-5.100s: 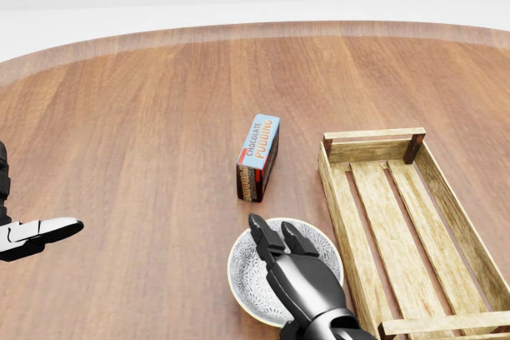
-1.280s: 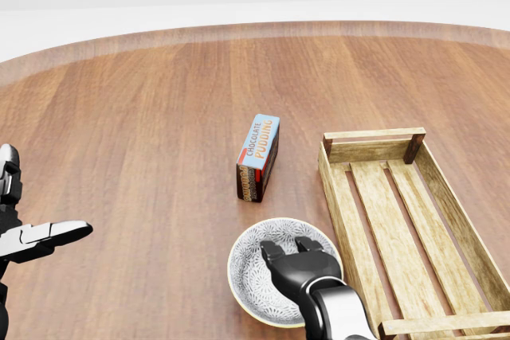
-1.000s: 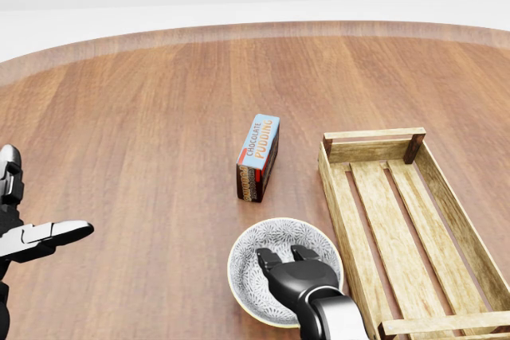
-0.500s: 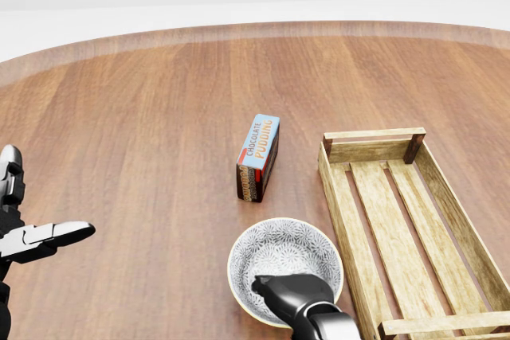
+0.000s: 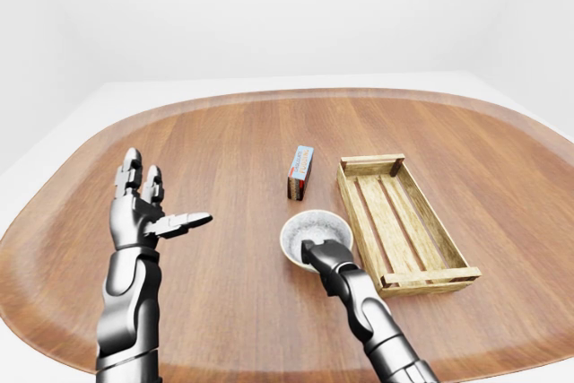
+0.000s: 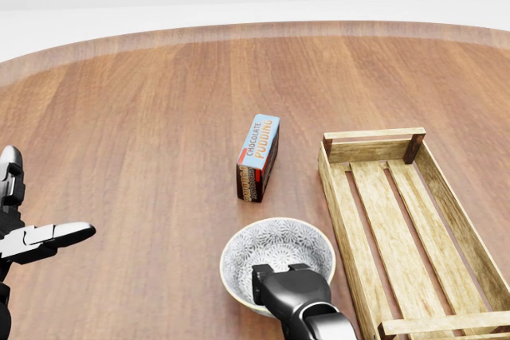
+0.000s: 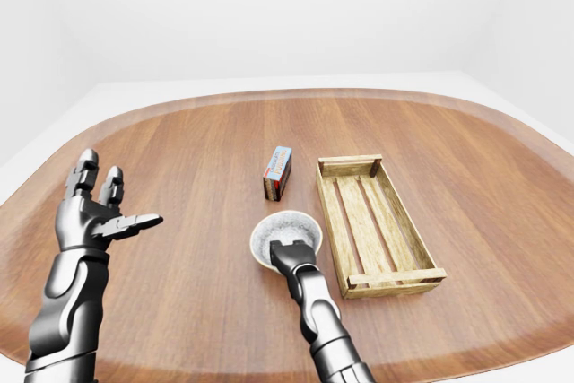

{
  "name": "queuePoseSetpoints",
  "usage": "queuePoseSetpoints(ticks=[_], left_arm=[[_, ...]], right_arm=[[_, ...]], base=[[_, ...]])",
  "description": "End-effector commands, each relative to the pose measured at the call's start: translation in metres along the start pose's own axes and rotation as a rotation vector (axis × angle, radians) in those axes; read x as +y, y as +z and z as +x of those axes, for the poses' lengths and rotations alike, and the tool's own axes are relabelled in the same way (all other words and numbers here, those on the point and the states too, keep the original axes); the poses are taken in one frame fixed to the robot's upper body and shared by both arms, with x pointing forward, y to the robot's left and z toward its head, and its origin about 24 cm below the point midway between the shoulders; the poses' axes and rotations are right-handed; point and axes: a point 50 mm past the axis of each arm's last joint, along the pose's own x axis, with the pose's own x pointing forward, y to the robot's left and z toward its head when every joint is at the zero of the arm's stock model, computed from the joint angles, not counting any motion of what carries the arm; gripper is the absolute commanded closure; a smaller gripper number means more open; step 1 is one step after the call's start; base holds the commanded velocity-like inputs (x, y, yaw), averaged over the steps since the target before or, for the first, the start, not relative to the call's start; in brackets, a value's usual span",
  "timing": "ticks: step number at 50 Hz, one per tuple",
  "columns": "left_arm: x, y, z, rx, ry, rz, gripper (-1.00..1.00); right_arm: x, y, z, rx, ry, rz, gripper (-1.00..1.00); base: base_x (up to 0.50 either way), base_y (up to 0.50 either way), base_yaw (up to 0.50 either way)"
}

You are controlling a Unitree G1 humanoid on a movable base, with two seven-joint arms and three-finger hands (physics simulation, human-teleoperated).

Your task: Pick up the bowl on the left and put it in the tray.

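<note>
Right robot hand point(image 6: 291, 296) clenched on bowl point(image 6: 275, 252) rim | left robot hand point(image 5: 139, 217) splayed open

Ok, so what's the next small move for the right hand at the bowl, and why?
Probably raise the bowl a little, straight up. In the head view the right hand looks closed on the bowl's bottom rim, and the tray lies just to its right with a raised wooden wall the bowl would need to clear.

Bare simulated test room: one large oval wooden table point(image 5: 224, 132) standing amid blank white walls point(image 5: 269, 6).
</note>
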Motion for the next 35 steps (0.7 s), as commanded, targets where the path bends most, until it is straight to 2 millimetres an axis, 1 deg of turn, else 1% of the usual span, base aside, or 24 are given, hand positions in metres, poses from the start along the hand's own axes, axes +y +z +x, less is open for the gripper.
queuePoseSetpoints(ticks=[1,6,7,10,11,15,21,22,26,28,29,33,35], left_arm=[[-0.001,-0.001,0.000,0.005,-0.002,0.000,-1.00],[-0.002,-0.001,0.000,0.003,-0.004,0.001,-1.00],[-0.002,-0.001,0.000,0.004,-0.004,0.001,-1.00],[-0.002,0.000,0.000,-0.002,-0.004,0.000,-1.00],[-0.002,0.000,-0.001,-0.002,-0.005,0.000,-1.00],[-0.002,0.001,-0.001,-0.007,-0.006,-0.001,-1.00],[-0.001,0.002,-0.001,-0.011,-0.003,-0.004,-1.00],[-0.001,0.003,-0.002,-0.014,-0.003,-0.004,-1.00],[0.000,0.002,-0.001,-0.007,-0.003,-0.004,-1.00],[0.000,0.003,-0.001,-0.012,-0.003,-0.004,-1.00],[-0.001,0.002,-0.001,-0.008,-0.003,-0.003,-1.00],[-0.002,0.002,-0.002,-0.008,-0.005,-0.002,-1.00],[-0.002,0.001,-0.002,-0.007,-0.005,-0.003,-1.00]], right_arm=[[0.004,0.011,-0.006,-0.036,0.065,-0.006,1.00],[-0.008,0.016,-0.013,-0.025,0.065,-0.077,1.00],[-0.016,0.020,-0.017,-0.018,0.061,-0.126,1.00],[-0.022,0.023,-0.020,0.000,0.062,-0.157,1.00],[-0.030,0.027,-0.023,0.012,0.057,-0.189,1.00],[-0.044,0.032,-0.027,0.033,-0.007,-0.212,1.00],[-0.057,0.039,-0.032,0.046,-0.070,-0.236,1.00],[-0.064,0.039,-0.033,0.056,-0.096,-0.245,1.00],[-0.077,0.037,-0.038,0.079,-0.153,-0.249,1.00],[-0.086,0.036,-0.042,0.092,-0.194,-0.247,1.00],[-0.096,0.035,-0.046,0.100,-0.234,-0.243,1.00],[-0.116,0.033,-0.055,0.126,-0.322,-0.243,1.00],[-0.133,0.032,-0.064,0.148,-0.395,-0.248,1.00]], base=[[0.00,0.00,0.00],[0.00,0.00,0.00],[0.00,0.00,0.00],[0.00,0.00,0.00],[0.00,0.00,0.00],[0.00,0.00,0.00],[0.00,0.00,0.00],[0.00,0.00,0.00],[0.00,0.00,0.00],[0.00,0.00,0.00],[0.00,0.00,0.00],[0.00,0.00,0.00],[0.00,0.00,0.00]])
